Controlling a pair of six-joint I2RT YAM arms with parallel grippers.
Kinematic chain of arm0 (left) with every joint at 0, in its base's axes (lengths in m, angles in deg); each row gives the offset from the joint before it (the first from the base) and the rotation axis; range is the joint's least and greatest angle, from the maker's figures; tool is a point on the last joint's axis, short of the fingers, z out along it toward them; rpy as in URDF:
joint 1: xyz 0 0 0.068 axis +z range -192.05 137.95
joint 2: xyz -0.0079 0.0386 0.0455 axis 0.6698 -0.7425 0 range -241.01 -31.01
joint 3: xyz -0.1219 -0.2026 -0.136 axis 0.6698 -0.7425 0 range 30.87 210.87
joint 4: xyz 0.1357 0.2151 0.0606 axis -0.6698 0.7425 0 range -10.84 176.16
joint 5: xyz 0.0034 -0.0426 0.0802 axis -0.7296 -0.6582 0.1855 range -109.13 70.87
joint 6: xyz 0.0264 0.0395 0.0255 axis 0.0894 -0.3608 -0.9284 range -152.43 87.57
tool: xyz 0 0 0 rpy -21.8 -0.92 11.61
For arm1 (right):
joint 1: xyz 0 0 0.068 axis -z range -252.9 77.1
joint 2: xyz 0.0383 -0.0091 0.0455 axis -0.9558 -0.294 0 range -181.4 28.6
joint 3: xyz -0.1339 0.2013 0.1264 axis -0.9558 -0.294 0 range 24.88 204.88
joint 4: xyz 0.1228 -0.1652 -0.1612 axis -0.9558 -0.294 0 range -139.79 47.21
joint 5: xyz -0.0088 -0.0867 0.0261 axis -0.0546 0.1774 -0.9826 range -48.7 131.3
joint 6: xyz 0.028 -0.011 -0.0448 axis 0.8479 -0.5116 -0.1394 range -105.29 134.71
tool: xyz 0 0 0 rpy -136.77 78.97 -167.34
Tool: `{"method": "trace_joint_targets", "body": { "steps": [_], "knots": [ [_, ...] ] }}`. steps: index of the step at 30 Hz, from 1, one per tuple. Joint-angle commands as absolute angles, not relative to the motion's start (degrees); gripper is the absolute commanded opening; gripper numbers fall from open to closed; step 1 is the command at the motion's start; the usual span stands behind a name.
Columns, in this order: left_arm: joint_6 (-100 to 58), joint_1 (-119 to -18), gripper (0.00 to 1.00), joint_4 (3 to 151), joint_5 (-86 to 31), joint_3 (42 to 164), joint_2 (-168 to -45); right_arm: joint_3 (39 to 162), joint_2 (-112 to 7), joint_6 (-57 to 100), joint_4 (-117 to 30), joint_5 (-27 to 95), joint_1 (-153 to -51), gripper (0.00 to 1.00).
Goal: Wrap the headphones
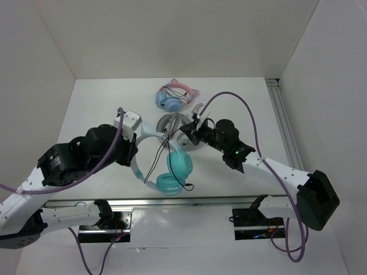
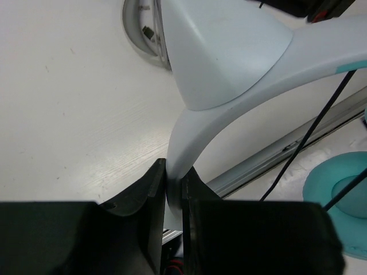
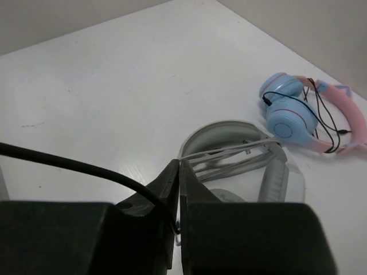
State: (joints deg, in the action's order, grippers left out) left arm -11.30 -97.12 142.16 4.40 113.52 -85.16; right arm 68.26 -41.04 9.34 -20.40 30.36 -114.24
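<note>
Currently in hand: winding the cable [image 3: 69, 164] round the headphones [image 1: 179, 164]; seems partway, with slack black loops crossing the cups [image 1: 168, 184].
Left claw [image 2: 174, 186]: pinched tight on the pale headband [image 2: 229, 109], bracing the set.
Right claw [image 3: 179, 172]: closed on the black cable, which trails off leftward in its own view.
Place of the headphones: over the table [image 1: 103, 103] near its front edge, between both arms, teal cups side by side.
Neighbours: grey-and-white pair [image 3: 229, 143] just beyond the right claw; pink-banded pair [image 3: 309, 114] farther back, cord looped over it.
Next move, by judgement: lead the cable round the band or cups, keep it taut, steer clear of the grey-and-white pair.
</note>
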Motion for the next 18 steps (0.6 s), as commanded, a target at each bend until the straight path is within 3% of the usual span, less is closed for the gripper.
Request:
{"method": "trace_joint_targets", "body": {
  "steps": [1, 7, 14, 18],
  "knots": [
    [-7.0, -97.4, 0.0, 136.2, 0.4, 117.7, -82.3, 65.5, -42.5, 14.2, -9.5, 27.1, -113.9, 0.08],
    [-5.7, -97.4, 0.0, 129.8, -2.4, 117.0, -80.9, 62.2, -47.6, 19.8, -0.4, 21.5, -113.9, 0.07],
    [-1.5, -97.4, 0.0, 128.0, 4.5, 116.5, -81.5, 60.5, -49.4, 23.2, 5.7, 20.2, -117.1, 0.07],
    [2.1, -97.4, 0.0, 126.6, 9.3, 115.9, -80.4, 60.0, -50.6, 23.8, 7.0, 20.7, -118.6, 0.12]
  ]
}}
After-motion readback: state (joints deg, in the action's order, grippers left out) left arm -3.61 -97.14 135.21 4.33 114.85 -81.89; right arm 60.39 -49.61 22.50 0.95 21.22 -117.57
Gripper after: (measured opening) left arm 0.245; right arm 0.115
